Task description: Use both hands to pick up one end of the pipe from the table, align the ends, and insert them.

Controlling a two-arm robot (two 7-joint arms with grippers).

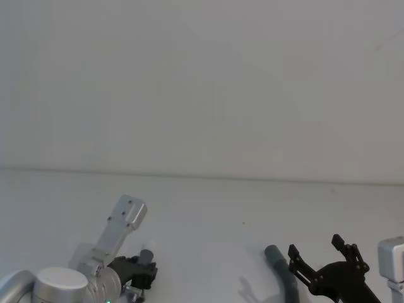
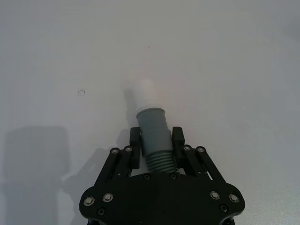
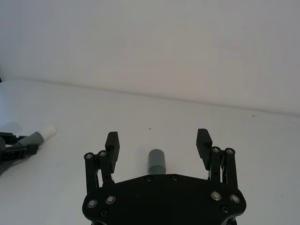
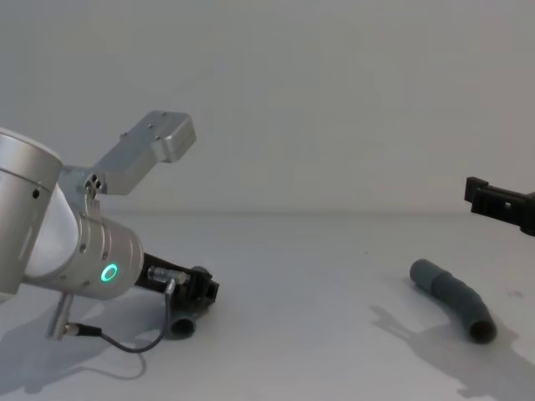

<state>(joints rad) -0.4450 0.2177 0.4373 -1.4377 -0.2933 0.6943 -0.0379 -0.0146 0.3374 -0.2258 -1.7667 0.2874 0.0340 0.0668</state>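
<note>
Two corrugated grey hose pieces are in play, and the loose hose piece (image 4: 451, 296) is the marker for all else. It lies bent on the table (image 1: 208, 214), touched by nothing. Beyond it the bare surface runs clear to the table's far edge, where a plain wall (image 1: 202, 82) rises. To its left a wide bare stretch separates it from the other piece. The right gripper (image 3: 158, 139) hangs above the loose hose piece, well clear of it in the chest view, with its fingers (image 3: 112, 143) spread wide. In the right wrist view the piece's smooth grey end (image 3: 157, 161) sits between those fingers, apart from both. Far to the left of the loose hose piece, low by the table, the left gripper (image 2: 156, 136) is clamped on the held hose piece (image 2: 157, 161), its pads pressing just behind the grey collar (image 2: 153, 119). That piece's white tip (image 2: 149, 91) juts out past the fingertips over bare surface. Whether the held piece's other end touches the table cannot be told.
</note>
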